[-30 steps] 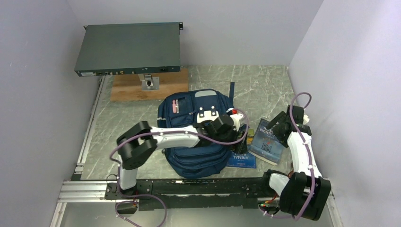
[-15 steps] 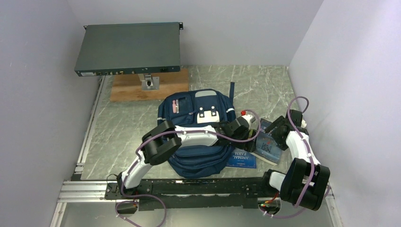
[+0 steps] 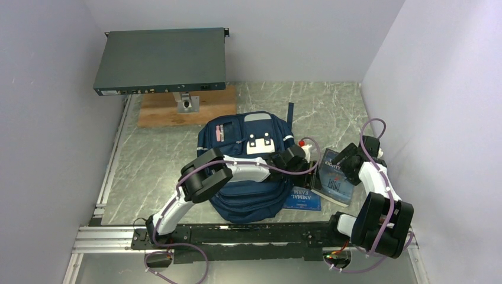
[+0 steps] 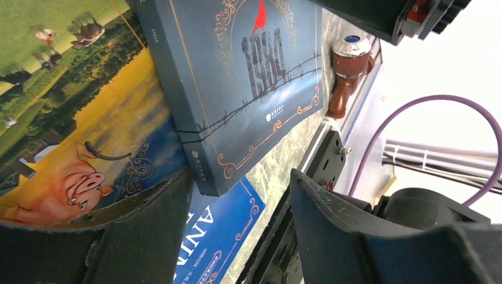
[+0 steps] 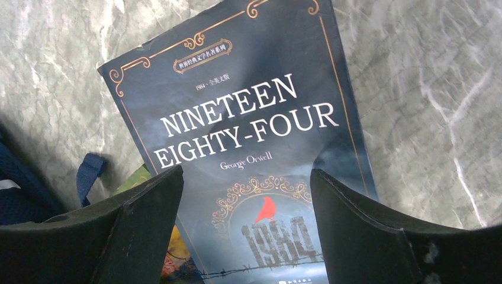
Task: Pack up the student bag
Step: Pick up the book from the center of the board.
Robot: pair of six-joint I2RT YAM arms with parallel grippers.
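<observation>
student bag (image 3: 232, 137): big, dark blue, lying flat in the middle of the top view with the front pocket facing up; grey stripes and a pale patch on the front.
left arm: reaching from the lower left across the bag toward the books on the right.
left pincer (image 4: 240, 180): open, at the right edge of the bag; fingers apart with one corner of the 1984 book between them, and a gap showing beside that corner on the right; not squeezing it.
right pincer (image 5: 245, 177): open wide, hanging over the 1984 book at the right of the top view; nothing between the fingers, only the cover seen below.
1984 book (image 5: 254, 136): dark blue cover with white words, gold curls and a small red bird; just right of the bag, lying partly on top of the other book.
animal farm book (image 4: 89, 136): bright cover with a pink pig, green field and yellow sky; close to the lower right side of the bag, partly under the 1984 book.
surface (image 3: 160, 154): grey-green, like marble.
wooden board (image 3: 160, 112): upper left of the top view, behind the bag, well apart from the books.
flat dark box (image 3: 160, 59): held up on a stand above the wooden board.
purple cable (image 4: 426, 118): curving at the right of the left wrist view.
</observation>
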